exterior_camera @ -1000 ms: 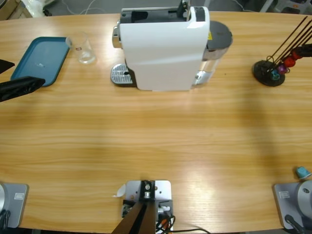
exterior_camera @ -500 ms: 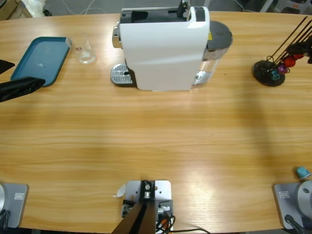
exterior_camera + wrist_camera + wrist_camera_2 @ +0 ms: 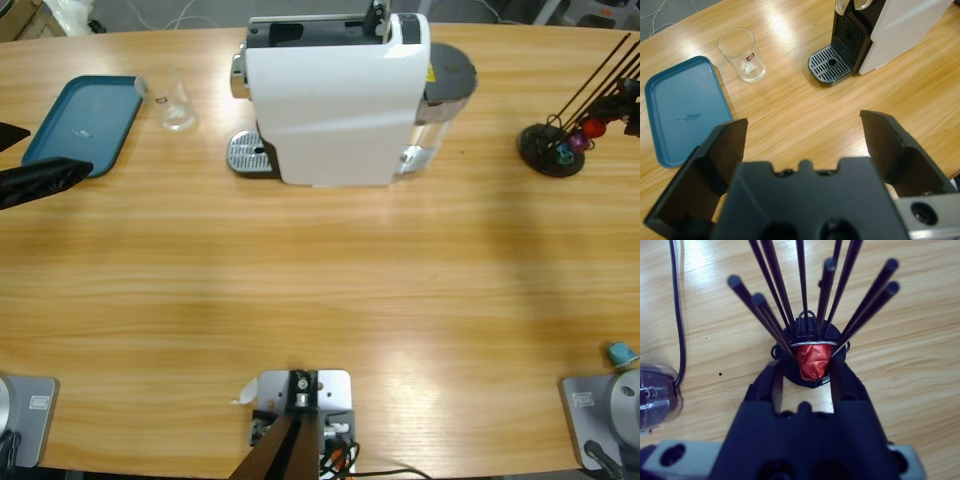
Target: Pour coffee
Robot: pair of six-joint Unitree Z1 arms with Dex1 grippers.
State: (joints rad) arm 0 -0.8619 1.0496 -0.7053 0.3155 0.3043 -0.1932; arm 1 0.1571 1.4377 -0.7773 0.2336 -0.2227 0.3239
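The clear drinking glass [image 3: 177,101] [image 3: 743,60] stands empty between the teal tray [image 3: 72,122] [image 3: 682,110] and the white coffee machine [image 3: 335,98] [image 3: 895,25]. No coffee shows in any view. My left gripper [image 3: 40,155] [image 3: 802,122] hangs open at the table's left edge, short of the glass, with nothing between its jaws. At the far right, my right gripper [image 3: 632,105] [image 3: 807,370] is shut on a red capsule [image 3: 593,128] [image 3: 812,362] among the black rods of the capsule stand [image 3: 550,150] [image 3: 807,335].
The machine's metal drip tray [image 3: 245,155] [image 3: 832,64] juts out toward the glass. Its water tank [image 3: 445,85] [image 3: 655,400] is on the stand's side, with a black cable [image 3: 677,315] beside it. A blue capsule [image 3: 620,352] lies near the front right corner.
The right gripper and the red capsule have shifted slightly at the stand. The left arm has not moved.
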